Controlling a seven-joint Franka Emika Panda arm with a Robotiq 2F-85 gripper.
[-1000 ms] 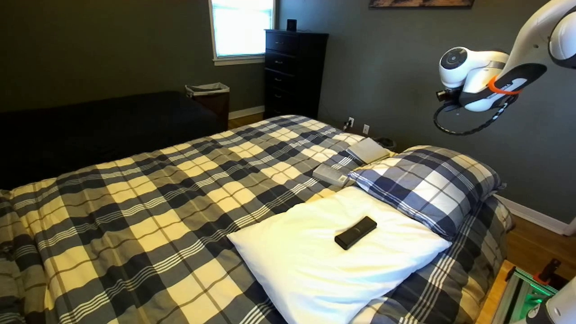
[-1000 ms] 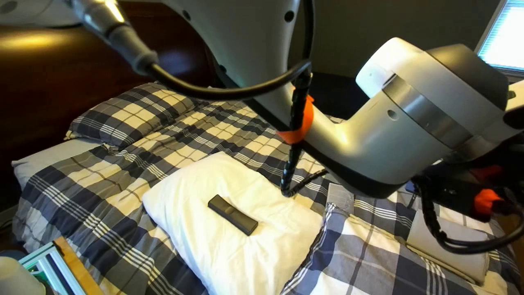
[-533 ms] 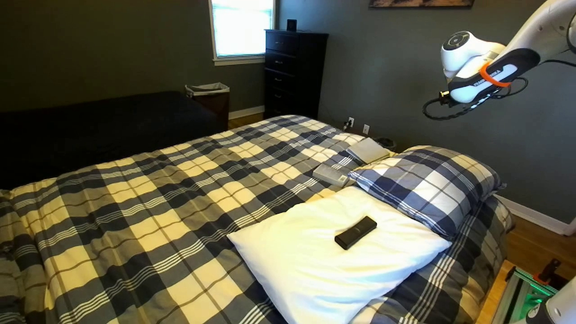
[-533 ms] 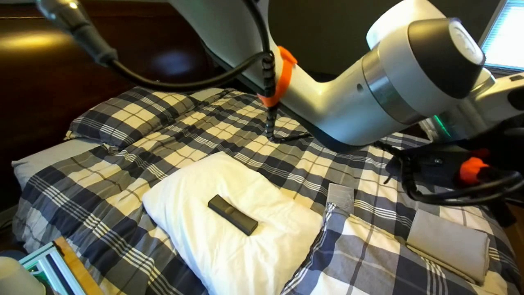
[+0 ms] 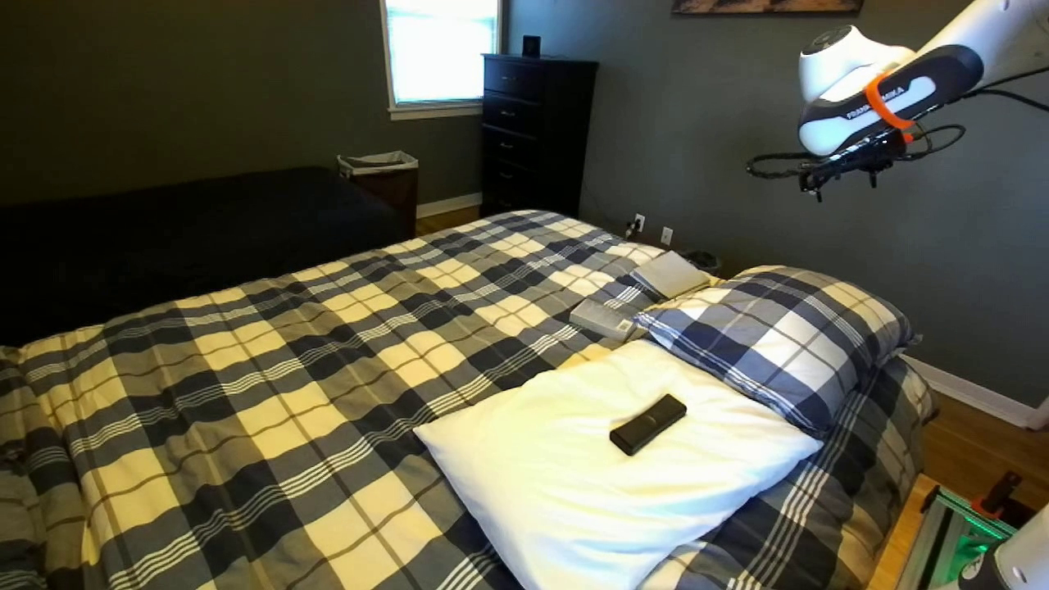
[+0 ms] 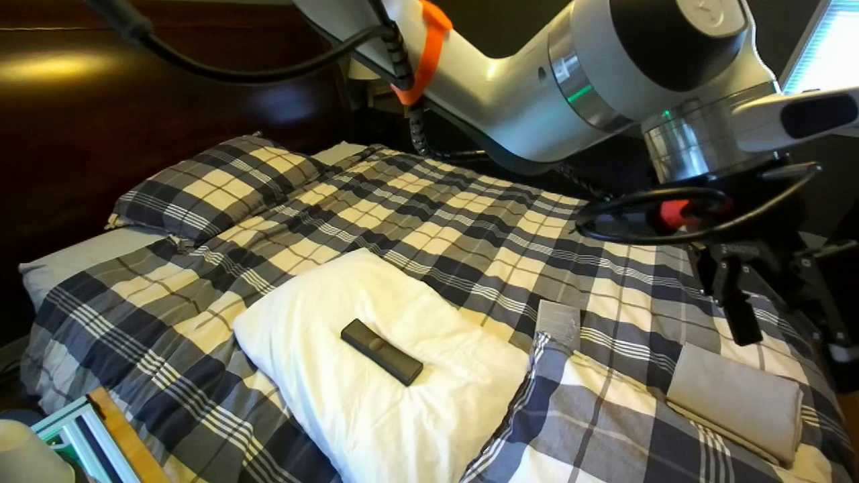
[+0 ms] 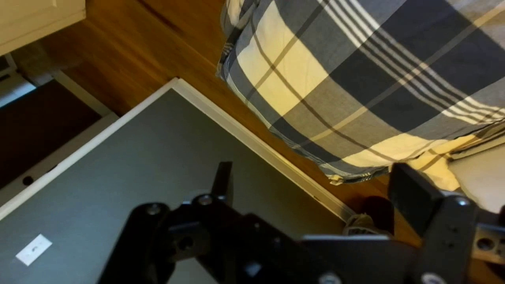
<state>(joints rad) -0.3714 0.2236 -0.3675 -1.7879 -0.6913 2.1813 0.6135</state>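
Note:
My gripper (image 7: 318,185) is open, with nothing between its two black fingers in the wrist view. It hangs in the air, fingers downward, in both exterior views (image 5: 846,188) (image 6: 793,339). It touches nothing. In an exterior view it appears near a grey folded item (image 6: 735,402) on the bed, which also shows in the other picture (image 5: 669,274) and partly at the right of the wrist view (image 7: 483,173). A grey box (image 5: 602,319) (image 6: 558,323) lies beside a plaid pillow (image 5: 778,336) (image 6: 597,416). A black oblong case (image 5: 647,424) (image 6: 381,351) lies on a white pillow (image 5: 533,467) (image 6: 322,302).
A plaid bedspread (image 5: 311,385) covers the bed. A wall (image 7: 158,157) with a white baseboard (image 7: 252,138) and wooden floor (image 7: 158,51) lie beside it. A dark dresser (image 5: 537,131) and a hamper (image 5: 385,184) stand at the back. A dark wooden headboard (image 6: 168,87) stands behind.
The arm has moved sideways and its wrist has turned, so the gripper now points downward and its fingers show in both exterior views. The things on the bed have not moved.

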